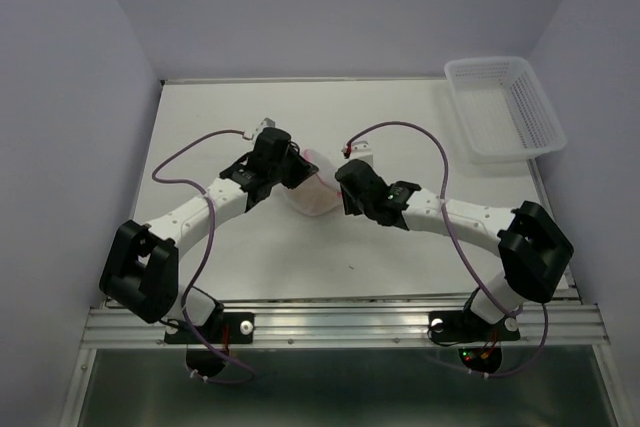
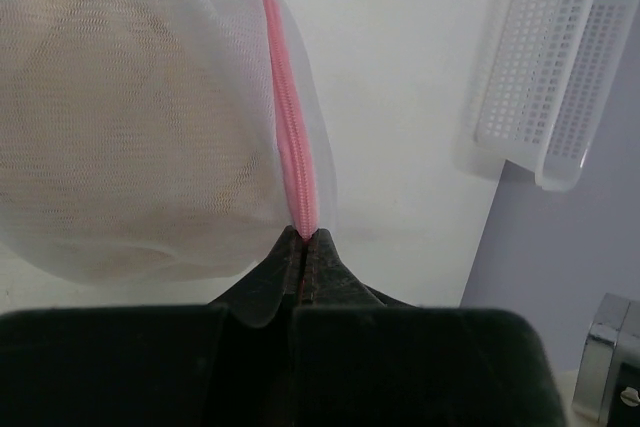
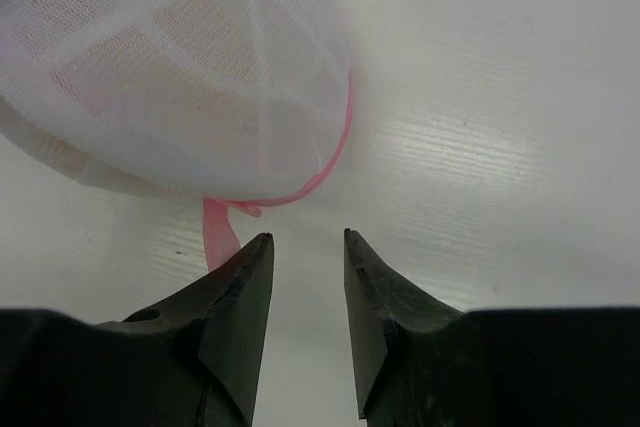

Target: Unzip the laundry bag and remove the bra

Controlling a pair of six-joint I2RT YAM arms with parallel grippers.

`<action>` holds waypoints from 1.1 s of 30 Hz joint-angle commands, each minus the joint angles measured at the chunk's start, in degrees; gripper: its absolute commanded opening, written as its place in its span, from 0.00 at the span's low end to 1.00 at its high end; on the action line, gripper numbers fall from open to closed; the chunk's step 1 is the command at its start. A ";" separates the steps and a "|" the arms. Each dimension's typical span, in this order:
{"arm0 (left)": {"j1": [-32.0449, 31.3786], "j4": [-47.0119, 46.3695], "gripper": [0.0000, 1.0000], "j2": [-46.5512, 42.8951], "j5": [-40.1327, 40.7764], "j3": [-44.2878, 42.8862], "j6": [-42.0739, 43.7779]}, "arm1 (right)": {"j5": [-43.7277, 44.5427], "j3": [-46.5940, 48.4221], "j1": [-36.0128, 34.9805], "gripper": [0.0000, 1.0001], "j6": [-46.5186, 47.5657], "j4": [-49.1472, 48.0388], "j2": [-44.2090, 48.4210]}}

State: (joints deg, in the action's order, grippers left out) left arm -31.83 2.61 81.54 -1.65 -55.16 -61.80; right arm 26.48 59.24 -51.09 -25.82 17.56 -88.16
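Note:
The laundry bag (image 1: 312, 193), a round white mesh pouch with pink trim, lies at the table's middle between both arms. In the left wrist view the bag (image 2: 120, 117) fills the upper left, and the beige bra (image 2: 110, 97) shows through the mesh inside it. My left gripper (image 2: 303, 237) is shut on the end of the pink zipper (image 2: 290, 127). In the right wrist view the bag (image 3: 170, 67) sits just ahead. My right gripper (image 3: 305, 239) is open and empty, with a pink tab (image 3: 217, 232) by its left fingertip.
A white plastic lattice basket (image 1: 503, 107) stands at the back right of the table; it also shows in the left wrist view (image 2: 560, 67). Grey walls close in the table at the back and sides.

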 commanded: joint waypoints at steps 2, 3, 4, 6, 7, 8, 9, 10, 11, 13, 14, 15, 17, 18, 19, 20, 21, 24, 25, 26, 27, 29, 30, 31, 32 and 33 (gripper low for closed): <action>-0.33 -0.33 0.00 -3.58 1.03 1.36 -0.43 | -2.04 5.00 -0.59 0.39 1.91 -4.55 -2.62; -0.42 -0.33 0.00 -3.58 1.03 1.37 -0.43 | -2.92 5.27 -0.59 0.39 2.09 -4.99 -2.98; -0.33 -0.33 0.00 -3.75 1.03 1.45 -0.43 | -3.19 5.36 -0.59 0.39 2.27 -5.52 -3.33; -0.33 -0.33 0.00 -3.93 1.03 1.63 -0.43 | -3.80 6.23 -0.59 0.38 2.62 -6.05 -4.47; -0.33 -0.33 0.00 -3.93 1.03 1.63 -0.51 | -4.15 6.50 -0.59 0.38 2.45 -5.96 -4.82; -0.33 -0.33 0.00 -3.93 1.03 1.80 -0.60 | -4.50 6.76 -0.59 0.37 2.36 -6.05 -5.26; -0.33 -0.33 0.00 -4.02 1.03 1.98 -0.86 | -4.86 6.94 -0.59 0.36 2.01 -6.05 -5.53; -0.33 -0.41 0.00 -4.10 1.03 2.24 -1.21 | -5.21 7.37 -0.59 0.35 1.22 -6.05 -5.71; -0.42 -0.59 0.00 -4.19 1.03 2.42 -1.30 | -5.47 7.55 -0.59 0.33 0.95 -6.14 -5.88; -0.42 -1.03 0.00 -4.46 0.95 2.68 -1.48 | -4.78 7.73 -0.59 0.31 -0.80 -6.05 -6.32; -0.42 -1.12 0.00 -4.54 0.86 2.77 -1.48 | -4.16 7.90 -0.59 0.30 -1.24 -6.05 -6.41; -0.42 -1.20 0.00 -4.55 0.86 2.95 -1.65 | -2.94 7.99 -0.59 0.29 -2.73 -5.87 -6.58; -0.42 -1.21 0.00 -4.63 0.77 3.12 -1.74 | 0.05 8.17 -0.59 0.28 -3.96 -5.61 -6.59; -0.51 -1.38 0.00 -4.63 0.68 3.21 -1.74 | 1.46 8.17 -0.59 0.28 -5.02 -5.09 -6.59; -0.51 -1.47 0.00 -4.72 0.51 3.30 -1.74 | 3.64 8.17 -0.59 0.27 -6.24 -4.91 -6.50; -0.51 -1.56 0.00 -4.72 0.42 3.47 -1.74 | 4.88 8.17 -0.59 0.25 -6.78 -4.56 -6.24; -0.51 -1.64 0.00 -4.72 0.33 3.56 -1.74 | 5.77 7.99 -0.59 0.23 -7.22 -4.55 -5.97; -0.51 -2.00 0.00 -4.55 -0.11 3.91 -1.66 | 6.75 8.17 -0.59 0.13 -6.87 -4.56 -5.88; -0.60 -2.00 0.00 -4.46 -0.28 3.92 -1.66 | 6.48 8.26 -0.59 0.10 -6.61 -4.64 -6.06; -0.51 -2.08 0.00 -4.37 -0.37 4.00 -1.66 | 5.96 8.43 -0.59 0.03 -6.17 -4.64 -6.49; -0.51 -2.17 0.00 -4.20 -0.55 4.00 -1.66 | 4.65 8.52 -0.59 0.01 -5.82 -4.64 -6.67; -0.51 -2.17 0.00 -4.11 -0.72 3.92 -1.74 | 4.11 8.61 -0.59 0.01 -5.47 -4.56 -7.29; -0.51 -2.17 0.00 -4.02 -0.64 3.92 -1.57 | 3.85 8.52 -0.59 0.01 -5.03 -4.47 -7.72; -0.51 -2.17 0.00 -4.10 -0.63 3.92 -1.57 | 4.02 8.52 -0.59 0.01 -5.03 -4.29 -7.82; -0.51 -2.00 0.00 -4.37 -0.03 3.92 -1.57 | 4.28 8.43 -0.59 0.01 -5.20 -4.12 -7.82; -0.51 -1.91 0.00 -4.80 0.68 3.92 -1.48 | 4.89 8.35 -0.59 0.01 -5.20 -3.33 -7.73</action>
State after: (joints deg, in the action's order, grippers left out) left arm -31.81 1.39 78.98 -0.93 -51.99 -63.51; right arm 29.12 64.93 -51.42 -30.85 15.25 -95.31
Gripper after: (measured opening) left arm 0.041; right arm 0.019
